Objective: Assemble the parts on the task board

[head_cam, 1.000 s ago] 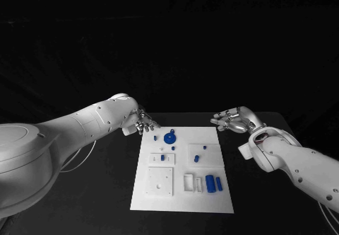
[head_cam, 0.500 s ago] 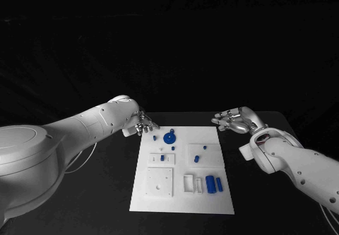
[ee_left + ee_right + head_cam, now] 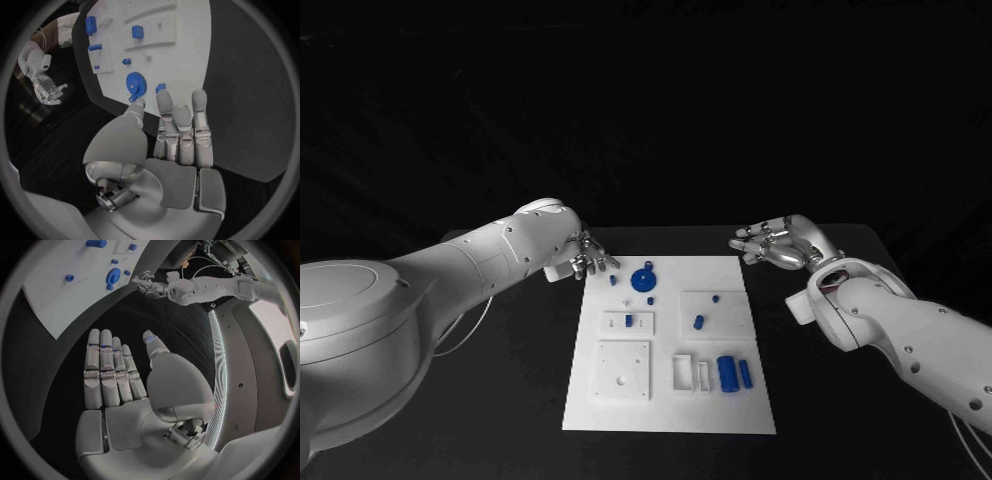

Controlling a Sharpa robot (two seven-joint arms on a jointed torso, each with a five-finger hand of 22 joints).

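Note:
The white task board lies in the middle of the black table. A round blue disc sits near its far end, with a small blue piece beside it. Two blue cylinders lie near the front right. My left hand hovers at the board's far left corner, fingers stretched out and empty, just short of the disc. My right hand floats off the far right corner, palm flat and holding nothing.
White raised blocks stand on the board, some holding small blue pieces. Bare black table runs along both long sides of the board. The board lies to the left of the right hand.
The left arm has shifted slightly, while its hand stays at the board's far left corner. The right hand has not visibly moved.

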